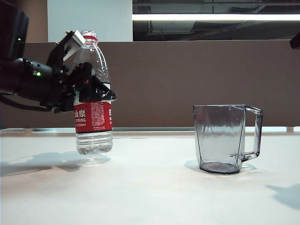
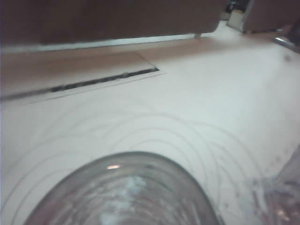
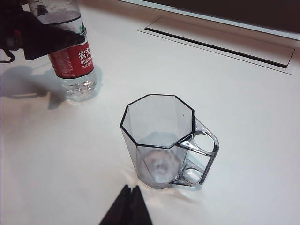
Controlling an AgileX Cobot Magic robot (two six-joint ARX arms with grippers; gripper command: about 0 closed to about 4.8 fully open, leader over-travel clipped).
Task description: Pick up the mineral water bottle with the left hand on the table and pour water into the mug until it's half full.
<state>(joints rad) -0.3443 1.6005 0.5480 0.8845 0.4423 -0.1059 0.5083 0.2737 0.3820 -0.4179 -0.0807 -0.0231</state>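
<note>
On the left of the table, the left hand grips the open bottle, lifted, which may spill before reaching the mug; the right gripper, near the mug, looks closed

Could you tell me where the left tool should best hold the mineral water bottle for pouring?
Around its upper body, just above the label, coming level from the side away from the mug. The mineral water bottle is tall and round there, and the left tool already closes on that part.
</note>
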